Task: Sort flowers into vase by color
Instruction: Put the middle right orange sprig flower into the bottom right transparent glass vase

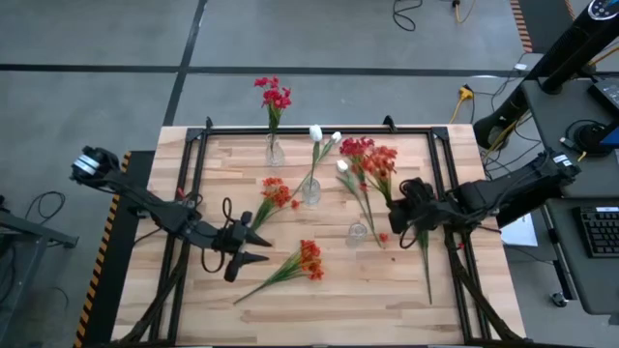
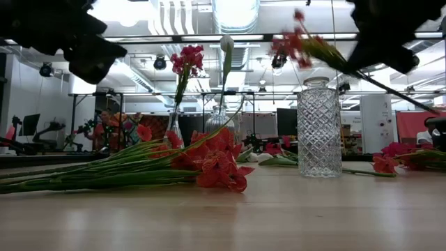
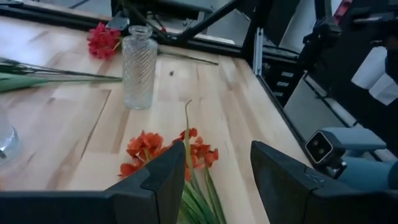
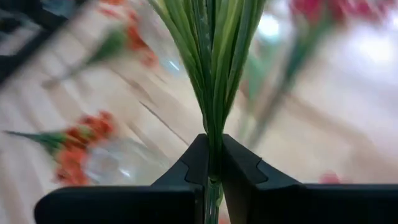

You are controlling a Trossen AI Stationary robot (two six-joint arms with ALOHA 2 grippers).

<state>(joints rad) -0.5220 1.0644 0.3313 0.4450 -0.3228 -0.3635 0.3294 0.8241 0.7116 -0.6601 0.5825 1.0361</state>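
Note:
My right gripper (image 4: 211, 167) is shut on an orange-red flower (image 1: 383, 160) and holds it above the table's right half; in the low view its head (image 2: 298, 43) hangs over the empty clear vase (image 2: 319, 129). My left gripper (image 3: 217, 186) stands open at the table's left, its fingers on either side of, and above, another orange-red flower (image 3: 163, 150) that lies flat on the table. A far vase (image 1: 275, 150) holds crimson flowers. A middle vase (image 1: 311, 189) holds white buds. A third orange-red flower (image 1: 276, 193), a crimson one (image 1: 355, 147) and a white bud (image 1: 341, 166) lie on the wood. My right gripper pinches the flower's green stalk (image 4: 211, 134) between its two fingers, about midway along, where the long leaves bunch together. The fingers lie across the stalk. The flower is lifted clear of the table and tilted, its head higher than the bare stalk end (image 1: 427, 290).
A black frame (image 1: 319, 129) runs along the table's far edge and down both sides. Bare wood lies along the near edge (image 1: 368, 309). The empty vase (image 1: 358, 232) stands just left of my right gripper (image 1: 398, 218). Cables and a desk lie beyond the table's right side.

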